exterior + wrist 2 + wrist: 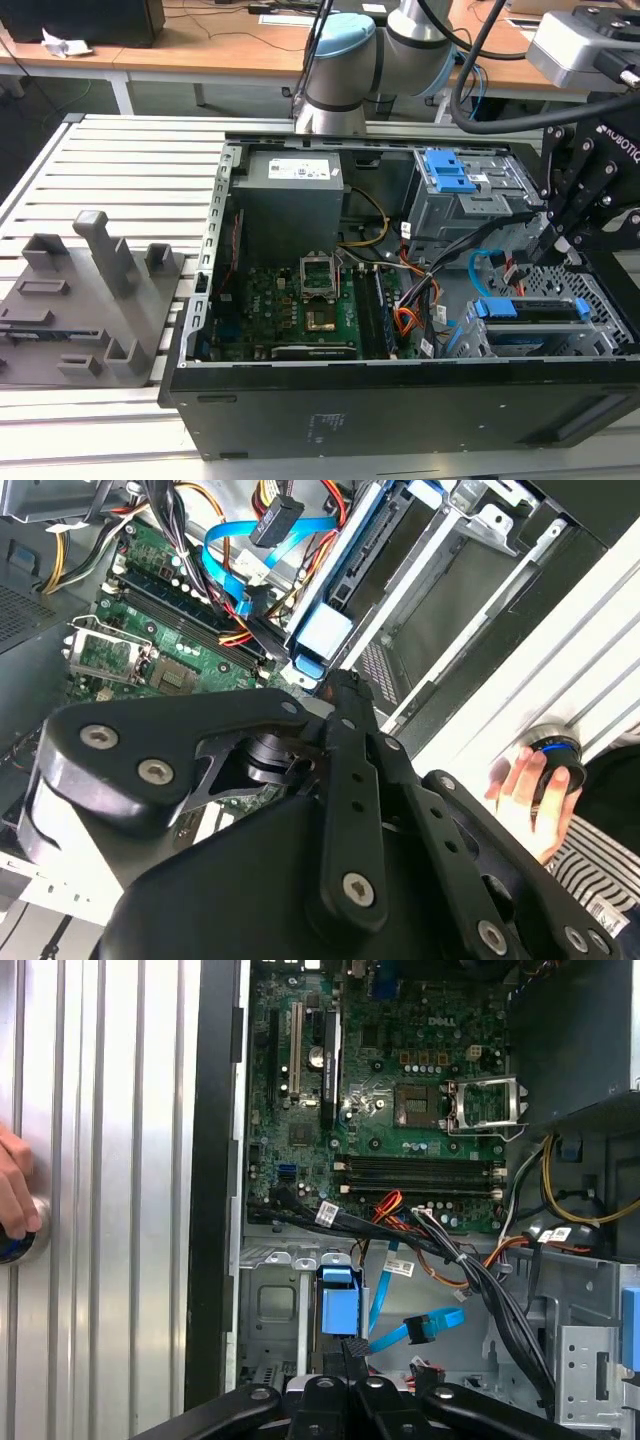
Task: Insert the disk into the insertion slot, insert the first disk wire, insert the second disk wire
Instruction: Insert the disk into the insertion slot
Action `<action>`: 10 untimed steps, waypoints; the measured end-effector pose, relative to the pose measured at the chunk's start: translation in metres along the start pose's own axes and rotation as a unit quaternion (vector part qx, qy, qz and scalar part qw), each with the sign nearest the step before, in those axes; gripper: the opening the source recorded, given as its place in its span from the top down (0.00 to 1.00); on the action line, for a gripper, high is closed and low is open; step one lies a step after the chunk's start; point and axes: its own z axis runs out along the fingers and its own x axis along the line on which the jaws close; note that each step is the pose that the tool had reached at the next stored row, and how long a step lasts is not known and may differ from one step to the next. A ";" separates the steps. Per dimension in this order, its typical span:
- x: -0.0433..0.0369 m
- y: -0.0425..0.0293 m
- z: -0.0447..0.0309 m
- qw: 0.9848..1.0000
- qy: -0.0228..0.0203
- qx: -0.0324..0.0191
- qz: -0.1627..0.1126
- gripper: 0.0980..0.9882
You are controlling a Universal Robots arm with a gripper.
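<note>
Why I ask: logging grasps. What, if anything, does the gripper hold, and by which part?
Nothing seems held: the gripper, shut, sits at the blue carrier end of the disk.

Open black computer case [400, 410], green motherboard [265, 300], grey power supply [290, 205], grey fixture block [100, 300] on slatted table [120, 170]

The desk [120, 150] is silver, ribbed with long grooves. On it, the case [400, 410] is black and the board [290, 310] inside is green. The disk [530, 309] has a bright blue carrier, and the slot [605, 300] is grey, dotted with small holes. The second wire [415, 1330] is light blue. The latches [445, 168] are blue on a grey cage [430, 215]. The tool [556, 238] is black. A sleeve [590, 875] has black-and-white stripes.
</note>
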 end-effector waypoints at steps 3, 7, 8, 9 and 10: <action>0.0000 0.0000 0.0001 1.000 0.000 0.000 0.000 0.99; -0.0005 -0.0064 0.0010 1.000 0.001 0.000 0.000 0.99; -0.0005 -0.0079 0.0028 1.000 0.002 0.000 0.000 0.99; -0.0005 -0.0086 0.0052 1.000 0.003 0.000 0.000 0.99; -0.0005 -0.0088 0.0071 1.000 0.003 0.000 0.000 0.99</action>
